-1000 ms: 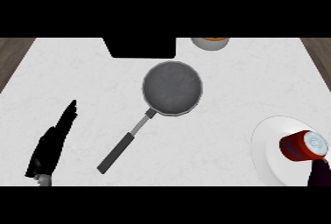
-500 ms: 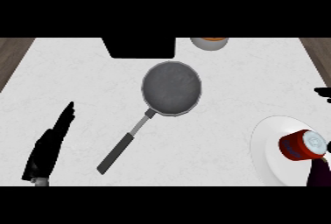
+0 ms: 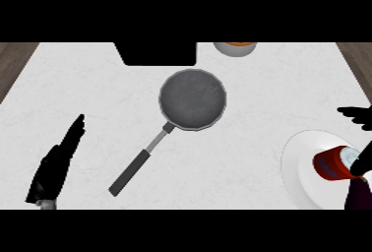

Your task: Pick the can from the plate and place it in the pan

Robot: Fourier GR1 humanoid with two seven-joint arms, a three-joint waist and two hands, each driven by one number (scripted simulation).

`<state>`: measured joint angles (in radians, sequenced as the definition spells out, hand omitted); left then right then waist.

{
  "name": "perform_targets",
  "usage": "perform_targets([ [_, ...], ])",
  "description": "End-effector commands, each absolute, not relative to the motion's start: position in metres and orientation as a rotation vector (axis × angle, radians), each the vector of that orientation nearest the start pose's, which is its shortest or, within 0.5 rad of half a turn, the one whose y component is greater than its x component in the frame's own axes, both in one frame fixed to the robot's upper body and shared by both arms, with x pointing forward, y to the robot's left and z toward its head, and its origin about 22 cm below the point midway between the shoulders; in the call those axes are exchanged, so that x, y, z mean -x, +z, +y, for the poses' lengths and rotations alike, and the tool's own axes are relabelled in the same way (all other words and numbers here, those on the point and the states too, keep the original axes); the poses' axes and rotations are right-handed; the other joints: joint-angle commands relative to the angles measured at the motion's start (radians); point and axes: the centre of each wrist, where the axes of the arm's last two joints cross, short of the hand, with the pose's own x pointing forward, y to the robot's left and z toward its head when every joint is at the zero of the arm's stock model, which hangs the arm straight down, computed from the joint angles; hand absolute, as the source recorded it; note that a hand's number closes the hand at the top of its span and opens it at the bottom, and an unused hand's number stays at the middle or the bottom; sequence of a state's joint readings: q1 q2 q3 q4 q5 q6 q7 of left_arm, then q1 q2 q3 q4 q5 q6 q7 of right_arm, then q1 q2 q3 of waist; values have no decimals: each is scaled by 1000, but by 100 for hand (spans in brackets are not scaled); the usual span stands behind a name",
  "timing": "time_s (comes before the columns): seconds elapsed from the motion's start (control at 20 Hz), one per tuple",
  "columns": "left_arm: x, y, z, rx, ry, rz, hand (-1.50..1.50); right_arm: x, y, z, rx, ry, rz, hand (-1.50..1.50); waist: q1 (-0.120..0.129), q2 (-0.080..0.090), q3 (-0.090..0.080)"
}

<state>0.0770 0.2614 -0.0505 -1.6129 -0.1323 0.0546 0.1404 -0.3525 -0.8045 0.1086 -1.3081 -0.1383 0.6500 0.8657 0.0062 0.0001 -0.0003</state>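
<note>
Counter [image 3: 87, 88]: a pale, speckled top is seen filling the view, with wood showing at both upper corners
Dark block [image 3: 156, 53]: a black shape is set at the far edge, just behind the pan
Pan [image 3: 193, 100]: a round grey pan is seen near the middle, nothing in it; its dark handle [image 3: 138, 165] is angled down toward the left, well apart from the plate
Plate [image 3: 305, 162]: a white plate is cut off by the right edge, and the can is borne on it
Left hand [image 3: 58, 162]: it is held at the lower left with fingers straight and together, resting, nothing held
Right hand [image 3: 359, 165]: only dark parts are caught at the right edge, above and beside the can; contact seems to be made at the can's right side, but how far the fingers are closed cannot be told
Can [image 3: 335, 163]: a red can with a pale end is seen tilted or lying on the plate, near the right edge
Bowl [image 3: 234, 47]: an orange-filled, pale-rimmed bowl is glimpsed at the far edge
Handling, as judged: the can is taken to be stiff, light and smooth-walled, so rolling or slipping is to be expected; it is best taken across its red side wall, thumb against fingers, near the middle of its length
Step in hand, as judged: the grasp is being set up; the lift and the carry left to the pan are not yet done
</note>
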Motion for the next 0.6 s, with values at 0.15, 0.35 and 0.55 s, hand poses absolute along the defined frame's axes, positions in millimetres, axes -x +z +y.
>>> perform_targets([
  [0.15, -210, 8, 295, -346, -261, -1382, 0, -303, 104, -371, 453, 864, -381, -150, -5, -1, 0],
  [0.35, -218, 0, 278, -336, -252, -1377, 0, -308, 97, -364, 423, 871, -360, -150, -4, 0, 0],
  [0.55, -224, 20, 289, -332, -268, -1397, 0, -314, 104, -367, 436, 863, -353, -150, -4, -1, 0],
])
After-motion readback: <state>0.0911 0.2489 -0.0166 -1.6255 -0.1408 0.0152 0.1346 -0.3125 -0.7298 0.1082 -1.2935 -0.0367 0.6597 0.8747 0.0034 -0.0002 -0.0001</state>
